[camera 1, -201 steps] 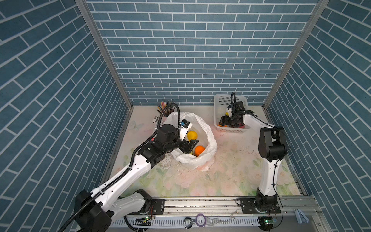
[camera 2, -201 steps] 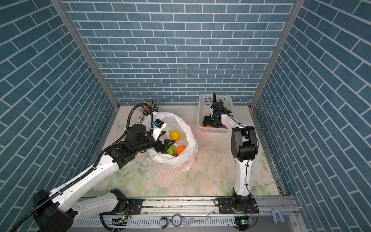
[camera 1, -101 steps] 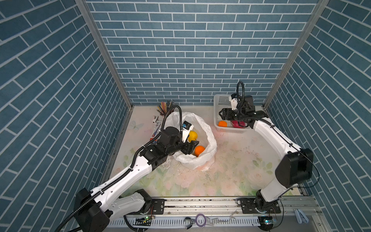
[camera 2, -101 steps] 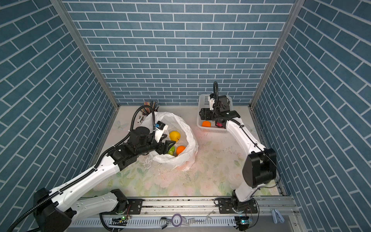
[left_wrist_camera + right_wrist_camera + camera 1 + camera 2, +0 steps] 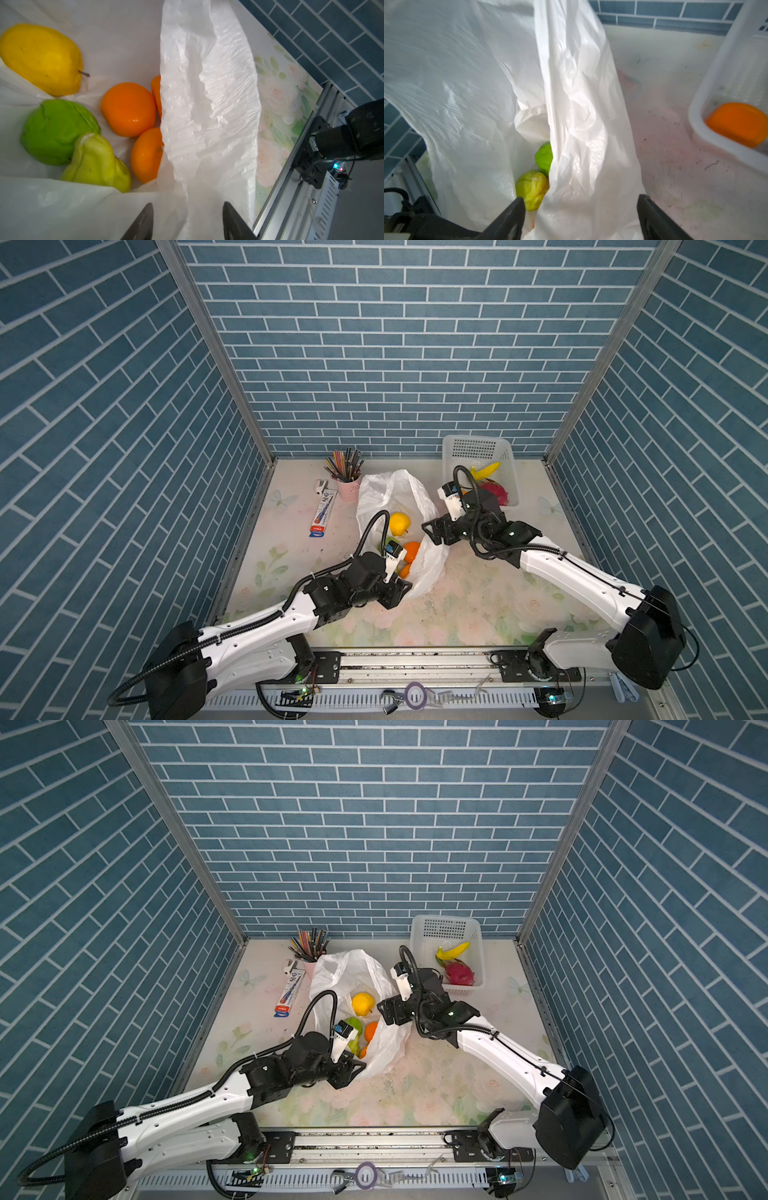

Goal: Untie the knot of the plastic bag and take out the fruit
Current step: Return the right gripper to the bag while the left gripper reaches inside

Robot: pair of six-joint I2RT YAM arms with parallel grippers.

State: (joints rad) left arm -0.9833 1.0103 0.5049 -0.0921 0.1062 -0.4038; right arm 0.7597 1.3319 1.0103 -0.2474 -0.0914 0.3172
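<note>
**Bag open on the surface, a tool at each side of its rim**

I saw the plastic bag [image 5: 390,493] lying on the floral surface [image 5: 465,614], between the pink cup [image 5: 348,490] of coloured pencils and the white perforated basket [image 5: 478,448]. Its mouth gaped upward. Its thin white film was crinkled and let the light through. In the right wrist view one long band of it ran up between the jaws.

Inside the bag lay a yellow apple [image 5: 41,60] and a round green fruit [image 5: 54,133], with a paler, knobbly green fruit [image 5: 95,162] resting against the round one. Three oranges [image 5: 128,110] huddled together beside them, one half hidden behind a fold of the film. The basket held a banana [image 5: 484,470], a pink dragon fruit [image 5: 494,492] and a lone orange [image 5: 737,124] in a corner.

My left tool [image 5: 187,207] was at the bag's near rim. Its jaws stood at a middling gap with a pleat of film between them, and the film was not squeezed flat. My right tool [image 5: 580,199] was at the rim on the basket side. Its jaws stood wide, straddling the band of film without pinching it.
</note>
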